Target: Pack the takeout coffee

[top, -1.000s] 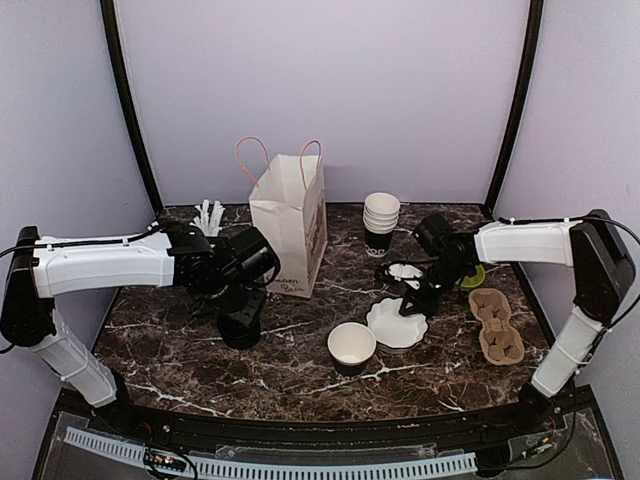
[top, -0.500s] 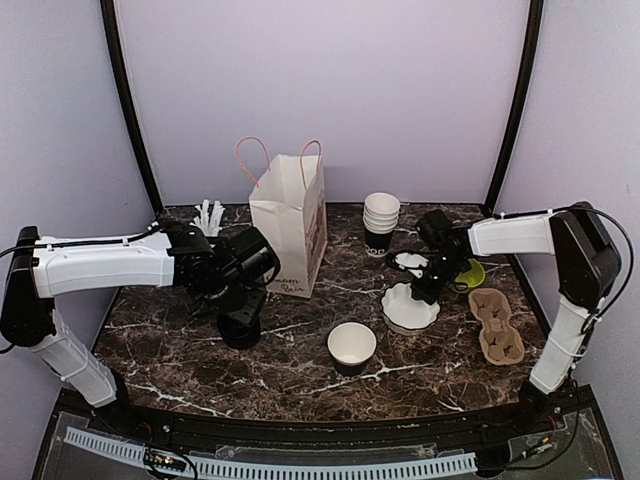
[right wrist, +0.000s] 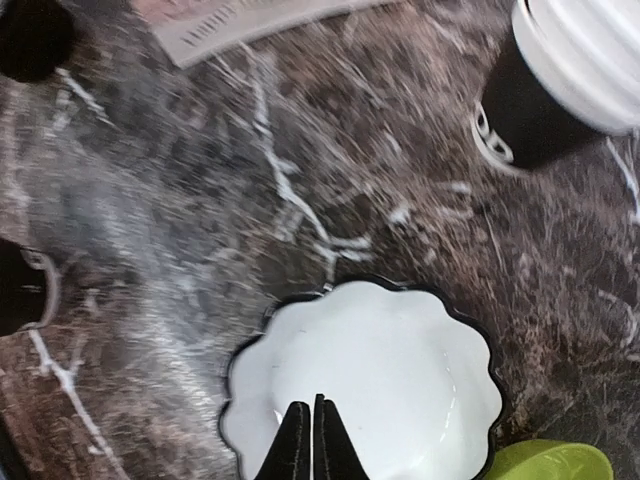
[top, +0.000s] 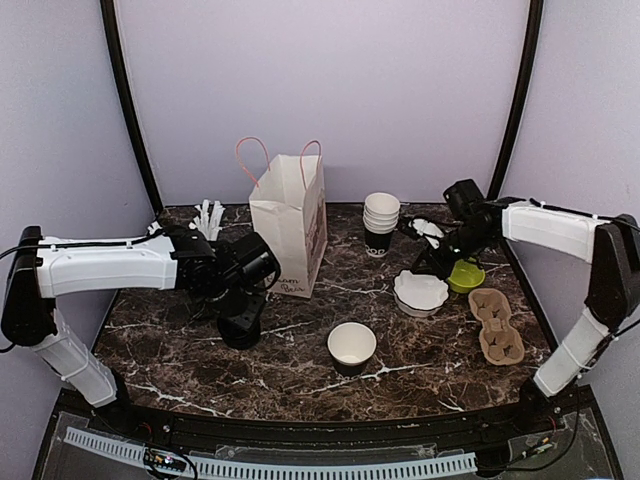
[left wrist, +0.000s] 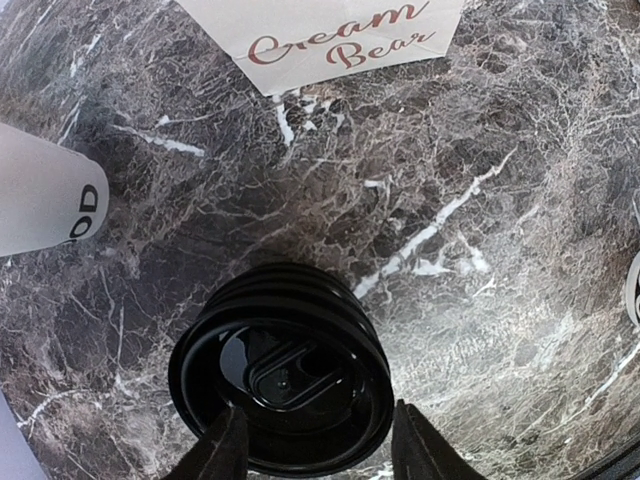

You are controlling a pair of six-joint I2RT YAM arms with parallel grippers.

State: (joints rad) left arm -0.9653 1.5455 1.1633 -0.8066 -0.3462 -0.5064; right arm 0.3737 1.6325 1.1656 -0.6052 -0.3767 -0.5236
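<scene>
A stack of black cup lids stands left of centre on the marble table. In the left wrist view its top lid (left wrist: 280, 375) lies between my fingers. My left gripper (top: 241, 300) (left wrist: 318, 410) is open just above it, one finger on each side of the lid's rim. My right gripper (top: 433, 267) (right wrist: 310, 403) is shut on a white scalloped dish with a black underside (top: 421, 292) (right wrist: 390, 370), at the right back. The white paper bag (top: 290, 225) with pink handles stands upright behind the lids.
A stack of lidless cups (top: 381, 222) stands at the back centre and an open white-lined cup (top: 351, 346) near the front. A cardboard carrier (top: 497, 326), a green thing (top: 466, 276) and another white piece (top: 428, 228) are on the right. A cup of white sticks (top: 210, 216) is at the back left.
My right gripper has moved back and to the right, taking the white dish with it. My left gripper has stayed over the stack of lids.
</scene>
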